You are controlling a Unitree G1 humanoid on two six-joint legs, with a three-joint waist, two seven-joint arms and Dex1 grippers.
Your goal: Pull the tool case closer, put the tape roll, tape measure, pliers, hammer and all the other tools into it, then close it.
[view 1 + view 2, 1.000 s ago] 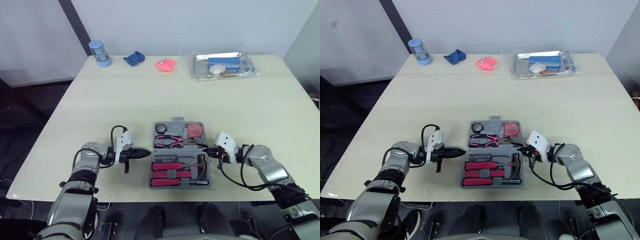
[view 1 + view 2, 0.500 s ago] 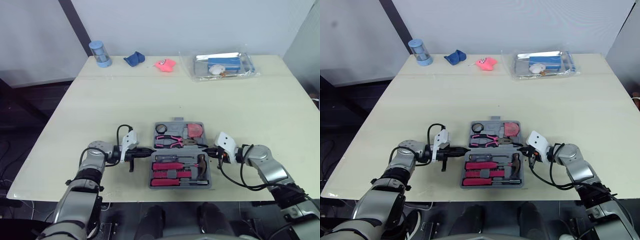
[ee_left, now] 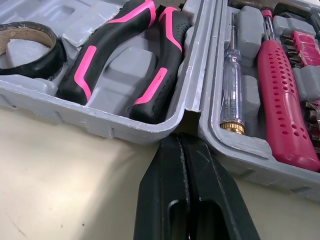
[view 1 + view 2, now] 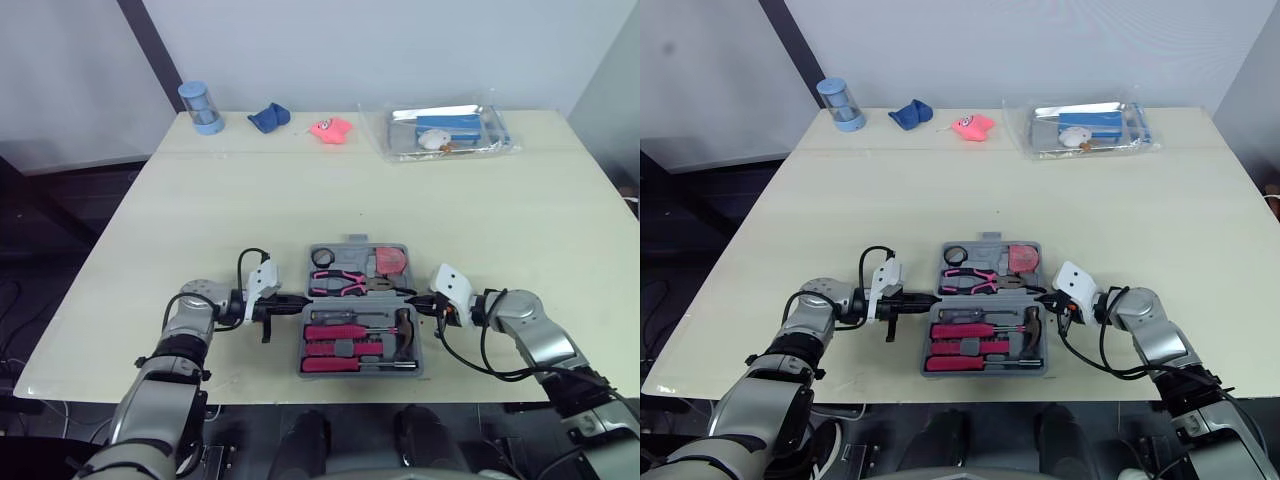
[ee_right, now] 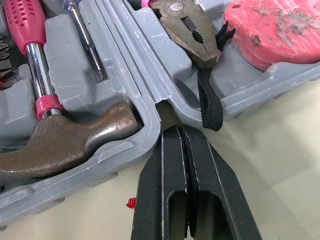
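Your case point(image 3: 100, 127) lies open and flat at the lower centre of the head view, close to the near table edge, so the pull looks done. Its upper half holds the tape roll point(image 4: 322, 257), pliers point(image 4: 340, 284) and tape measure point(image 4: 391, 262); the lower half holds the hammer point(image 4: 404, 330) and the red screwdrivers point(image 4: 335, 332). With every tool seated, closing seems to be the only step left. The left gripper point(image 4: 297, 302) comes in from the left of the frame and the right gripper point(image 4: 415, 298) from the right. Each has its fingers pressed together, holding nothing, and each tip sits at the hinge notch between the two halves. That pinched shape makes a thin wedge, which probably suits slipping under a half to fold it over. Watch the black strap point(image 5: 209, 102) of the tape measure: it hangs out over the rim beside the right tip and could get caught in the seam.
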